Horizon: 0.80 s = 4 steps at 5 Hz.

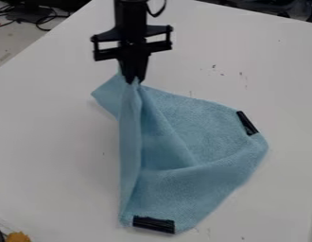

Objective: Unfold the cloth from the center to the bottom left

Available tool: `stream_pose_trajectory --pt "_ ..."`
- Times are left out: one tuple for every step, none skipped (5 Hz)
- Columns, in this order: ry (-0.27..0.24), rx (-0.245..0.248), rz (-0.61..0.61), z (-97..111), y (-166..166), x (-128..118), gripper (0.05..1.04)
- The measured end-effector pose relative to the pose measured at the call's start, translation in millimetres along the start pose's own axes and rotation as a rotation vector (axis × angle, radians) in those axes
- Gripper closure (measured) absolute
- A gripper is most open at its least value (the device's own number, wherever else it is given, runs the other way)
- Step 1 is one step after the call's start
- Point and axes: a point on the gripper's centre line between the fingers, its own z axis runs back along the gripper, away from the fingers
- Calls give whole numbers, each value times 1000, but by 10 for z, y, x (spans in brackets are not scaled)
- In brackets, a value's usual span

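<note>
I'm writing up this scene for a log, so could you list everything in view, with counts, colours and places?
cloth: 1, light blue, on the table, its upper part gathered up
strips: 2, black, at the cloth's bottom and right edges
table: 1, white, under the cloth
marks: several, dark, on the table
floor: 1, pale, upper left
cables: several, black and red, upper left
clutter: count unclear, dark, top right
lump: 1, orange-yellow, bottom left corner
arm: 1, black, top
pincer: 1, black, upper centre, pinching the cloth
</note>
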Motion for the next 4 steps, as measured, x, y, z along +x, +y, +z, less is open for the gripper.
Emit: stream_pose_trajectory --pt "-1 -61 41 -15 234 -68 1012" --pt "-1 -120 65 -75 366 -171 1012" --pt "14 -159 109 -179 559 -197 1012" --pt "19 -206 130 -315 706 -222 1012"
